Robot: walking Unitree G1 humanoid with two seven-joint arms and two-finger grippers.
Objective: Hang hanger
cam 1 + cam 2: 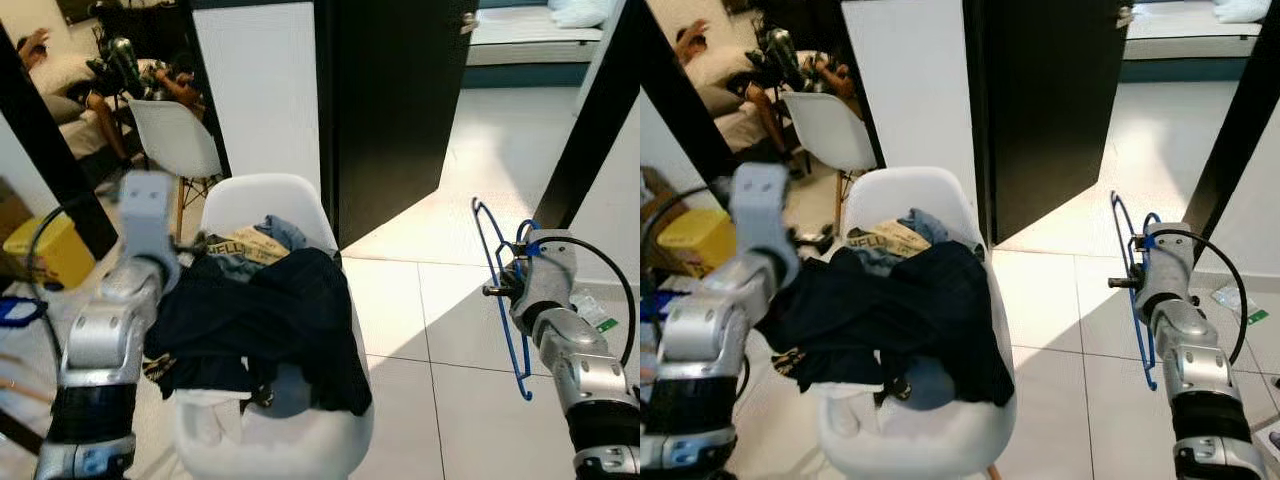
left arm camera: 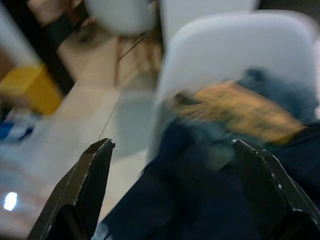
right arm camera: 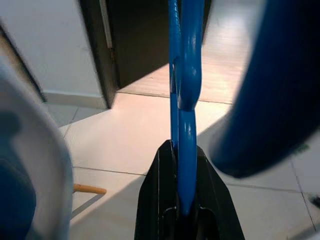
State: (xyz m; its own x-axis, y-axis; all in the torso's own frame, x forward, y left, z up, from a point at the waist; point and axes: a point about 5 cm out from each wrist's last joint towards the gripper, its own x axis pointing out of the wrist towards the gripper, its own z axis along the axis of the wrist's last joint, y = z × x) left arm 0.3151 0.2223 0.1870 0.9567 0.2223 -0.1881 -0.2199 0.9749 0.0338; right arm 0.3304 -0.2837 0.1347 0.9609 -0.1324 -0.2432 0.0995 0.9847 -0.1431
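A blue wire hanger (image 1: pixel 497 290) hangs upright at my right side, above the tiled floor. My right gripper (image 3: pixel 182 150) is shut on the hanger (image 3: pixel 184 75), with the blue wire running up between its black fingers. A white chair (image 1: pixel 260 200) in front of me holds a heap of dark clothes (image 1: pixel 270 320), topped by a yellow garment with dark lettering (image 1: pixel 250 245). My left gripper (image 2: pixel 172 150) is open and holds nothing. It hovers at the left edge of the heap, with its fingers (image 2: pixel 95 160) spread wide over the dark cloth.
A black open door (image 1: pixel 390 100) stands behind the chair, with sunlit floor (image 1: pixel 470 160) beyond it leading to a bed (image 1: pixel 530 30). At the back left are a second white chair (image 1: pixel 175 135), a yellow bin (image 1: pixel 45 250) and people on a sofa (image 1: pixel 60 80).
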